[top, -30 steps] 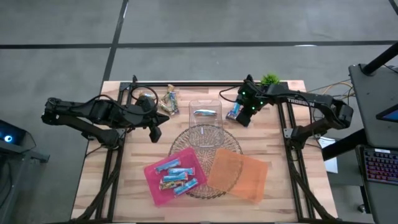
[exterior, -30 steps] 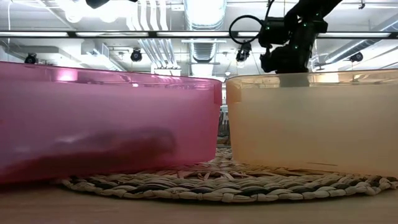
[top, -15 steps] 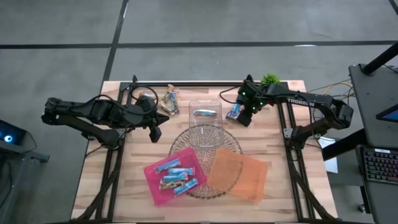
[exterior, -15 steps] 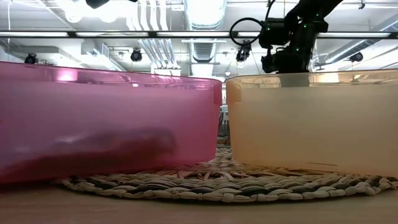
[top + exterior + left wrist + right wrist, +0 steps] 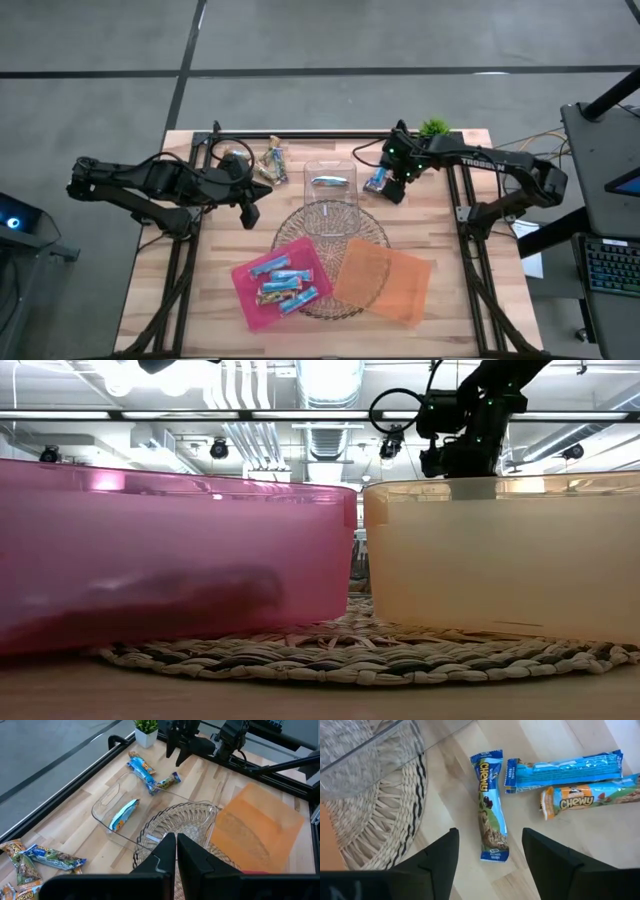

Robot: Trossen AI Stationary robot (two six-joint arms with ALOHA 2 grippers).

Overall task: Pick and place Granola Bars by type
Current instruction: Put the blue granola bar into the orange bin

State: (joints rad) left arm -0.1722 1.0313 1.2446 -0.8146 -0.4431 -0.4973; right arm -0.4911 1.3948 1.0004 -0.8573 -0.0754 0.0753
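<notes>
The right pincer [image 5: 397,186] hangs over the far side of the worktop [image 5: 220,270], just right of the clear box [image 5: 330,190], its fingers [image 5: 437,857] half open and holding nothing. In its wrist view three bars lie flat on the wood beneath it: a blue bar [image 5: 491,805] sits between the two fingers, with a longer blue bar [image 5: 565,770] and an orange bar [image 5: 592,795] side by side next to it, none of them touched. A woven mat [image 5: 375,815] edges in beside them.

The left pincer [image 5: 250,212] waits over the left part of the worktop, fingers [image 5: 165,852] pressed together and empty. Its wrist view looks across the clear box, where one blue bar [image 5: 122,814] lies inside. A few more bars [image 5: 272,160] lie at the far edge, left of the box.

Nearer the front, the pink tray [image 5: 250,285] holds several bars [image 5: 282,285], mostly blue; how many exactly is hard to make out from above. The orange tray [image 5: 385,285] sits beside it, both partly on the mat. A small plant [image 5: 433,127] stands at the far right edge.
</notes>
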